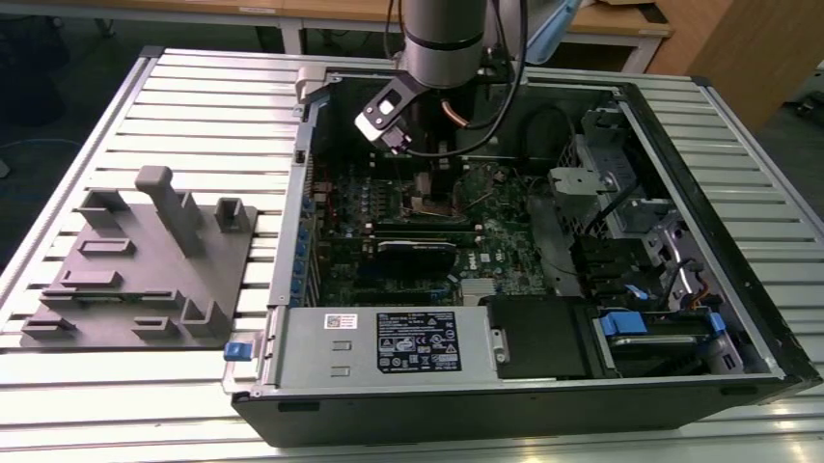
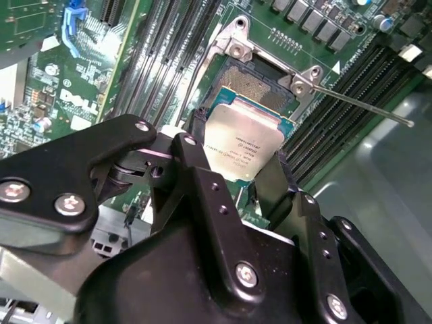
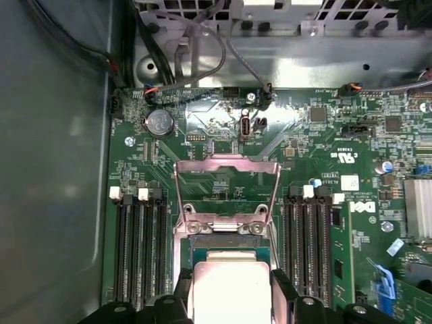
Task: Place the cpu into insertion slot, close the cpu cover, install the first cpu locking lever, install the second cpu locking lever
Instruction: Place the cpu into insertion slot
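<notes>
Your black pincer (image 2: 237, 154) grips the flat, square, silver-topped cpu (image 2: 246, 142) by opposite edges, leaving its underside free, just over the dark, silver-rimmed square insertion slot (image 2: 260, 79). The thin silvery cpu cover (image 3: 227, 164) stands raised beside the slot, leaving it open.

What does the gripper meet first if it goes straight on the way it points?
Likely the slot. The gripper, shut on the cpu, points at its open centre, with the cover raised beyond. The cpu would touch before the gripper; the gap is hard to judge.
</notes>
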Robot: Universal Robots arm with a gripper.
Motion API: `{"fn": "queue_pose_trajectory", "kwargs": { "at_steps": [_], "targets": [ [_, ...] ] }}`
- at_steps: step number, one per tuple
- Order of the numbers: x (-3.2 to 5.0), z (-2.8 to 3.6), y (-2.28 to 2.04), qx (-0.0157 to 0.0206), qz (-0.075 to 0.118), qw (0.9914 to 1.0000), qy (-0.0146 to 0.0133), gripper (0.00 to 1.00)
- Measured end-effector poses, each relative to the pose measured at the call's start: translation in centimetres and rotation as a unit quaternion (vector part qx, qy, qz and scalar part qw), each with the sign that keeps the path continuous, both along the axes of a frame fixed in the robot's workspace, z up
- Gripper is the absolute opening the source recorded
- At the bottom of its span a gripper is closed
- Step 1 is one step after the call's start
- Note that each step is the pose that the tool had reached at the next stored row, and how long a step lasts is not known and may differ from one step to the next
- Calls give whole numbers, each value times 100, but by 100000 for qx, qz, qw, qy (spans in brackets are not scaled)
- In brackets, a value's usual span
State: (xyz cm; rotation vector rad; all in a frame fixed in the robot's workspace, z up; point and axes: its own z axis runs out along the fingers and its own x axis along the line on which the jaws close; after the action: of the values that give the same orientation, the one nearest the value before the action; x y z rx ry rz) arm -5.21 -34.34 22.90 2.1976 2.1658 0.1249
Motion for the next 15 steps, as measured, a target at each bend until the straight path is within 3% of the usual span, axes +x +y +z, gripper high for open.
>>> {"fn": "queue_pose_trajectory", "kwargs": {
  "at_steps": [2, 11, 15],
  "targets": [
    [0, -36, 0, -6, -1, 100000, 3, 54],
    [0, -46, 0, -1, -2, 100000, 0, 54],
    [0, -87, 0, -6, -1, 100000, 4, 54]
  ]
}}
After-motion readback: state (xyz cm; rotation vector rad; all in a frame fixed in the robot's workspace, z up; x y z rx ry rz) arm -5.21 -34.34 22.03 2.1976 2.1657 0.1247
